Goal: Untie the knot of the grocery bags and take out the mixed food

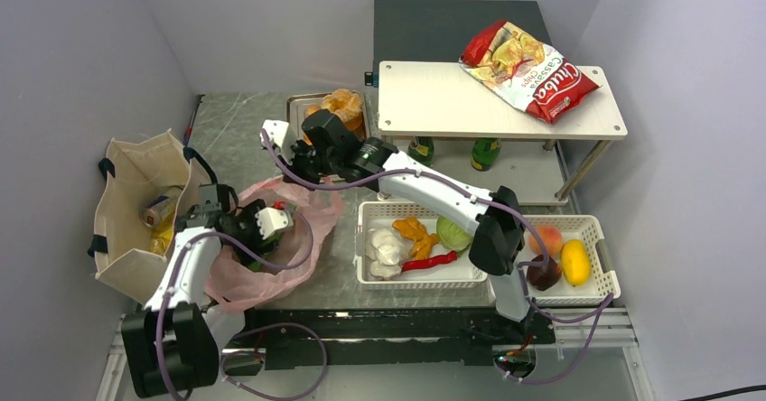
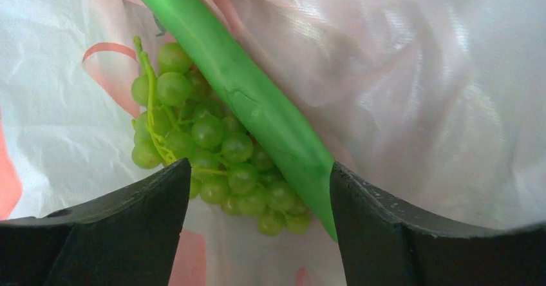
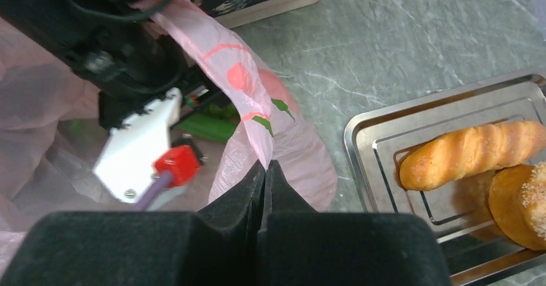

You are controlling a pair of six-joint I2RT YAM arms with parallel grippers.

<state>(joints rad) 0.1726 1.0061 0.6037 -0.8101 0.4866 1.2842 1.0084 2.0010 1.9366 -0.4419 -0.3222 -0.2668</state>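
Pink bag [image 1: 264, 284] lies just right of the tote [image 1: 126, 184], its film pinched between the right gripper's [image 3: 265, 170] closed fingers. Left gripper [image 2: 259, 173] hangs inside it, fingers spread, grapes [image 2: 209, 134] and a long green vegetable [image 2: 257, 105] between them.
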